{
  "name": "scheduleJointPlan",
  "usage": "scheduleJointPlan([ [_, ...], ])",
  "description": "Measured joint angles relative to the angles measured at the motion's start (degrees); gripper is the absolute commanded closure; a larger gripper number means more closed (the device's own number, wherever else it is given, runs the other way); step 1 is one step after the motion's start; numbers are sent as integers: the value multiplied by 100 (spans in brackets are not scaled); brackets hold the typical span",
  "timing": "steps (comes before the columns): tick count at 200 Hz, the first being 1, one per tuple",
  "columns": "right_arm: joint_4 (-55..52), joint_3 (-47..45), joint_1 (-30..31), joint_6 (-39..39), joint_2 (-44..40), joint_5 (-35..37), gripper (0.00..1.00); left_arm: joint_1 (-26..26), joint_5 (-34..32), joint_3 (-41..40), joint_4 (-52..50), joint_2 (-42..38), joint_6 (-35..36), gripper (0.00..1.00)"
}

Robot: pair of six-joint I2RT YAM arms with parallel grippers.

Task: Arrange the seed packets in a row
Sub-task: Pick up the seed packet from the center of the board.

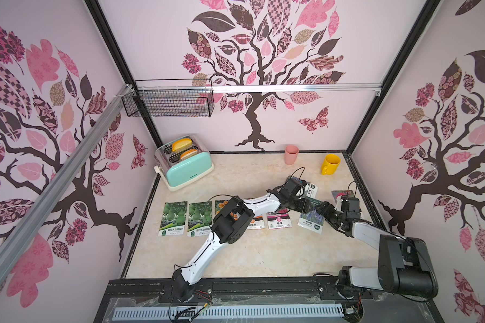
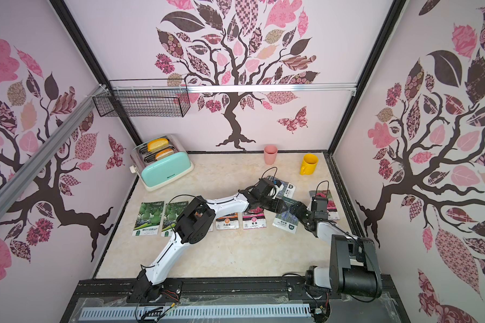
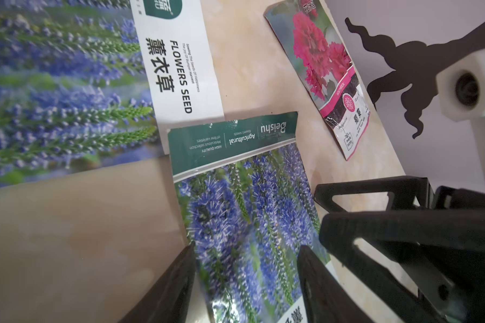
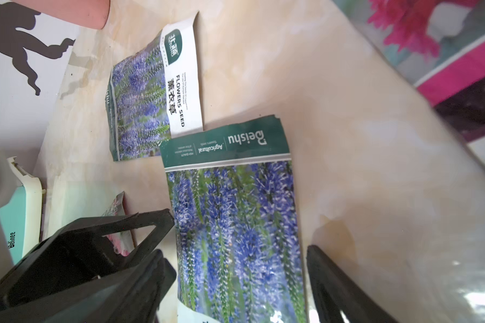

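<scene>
Glossy purple lavender seed packet (image 1: 309, 218) sits crooked right of centre, off row line. Left end effector (image 3: 247, 276) half-wide, right end effector (image 4: 235, 279) wide, both straddle it, guessing to straighten.

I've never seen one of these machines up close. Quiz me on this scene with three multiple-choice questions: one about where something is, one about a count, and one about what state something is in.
1. Where does the yellow mug stand?
A. front left corner
B. at the back, right of the pink cup
C. dead centre

2. How many gourd packets lie side by side at the row's left end?
A. one
B. four
C. two

3. What state are the toaster slots in?
A. each holding a bread slice
B. empty
C. covered by a lid

Answers:
1 B: both top views show it near the back wall, right of the cup.
2 C: two matching green pictures sit next to each other.
3 A: a slice sticks up from each slot.
</scene>
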Motion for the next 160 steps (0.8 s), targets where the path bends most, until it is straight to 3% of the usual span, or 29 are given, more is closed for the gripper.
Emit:
scheduleJointPlan([
  [102, 942, -496, -59, 487, -35, -348, 26, 7, 107, 103, 127, 122, -138, 42],
  [160, 1134, -581, -98, 713, -35, -417, 27, 7, 208, 105, 313, 203, -190, 56],
])
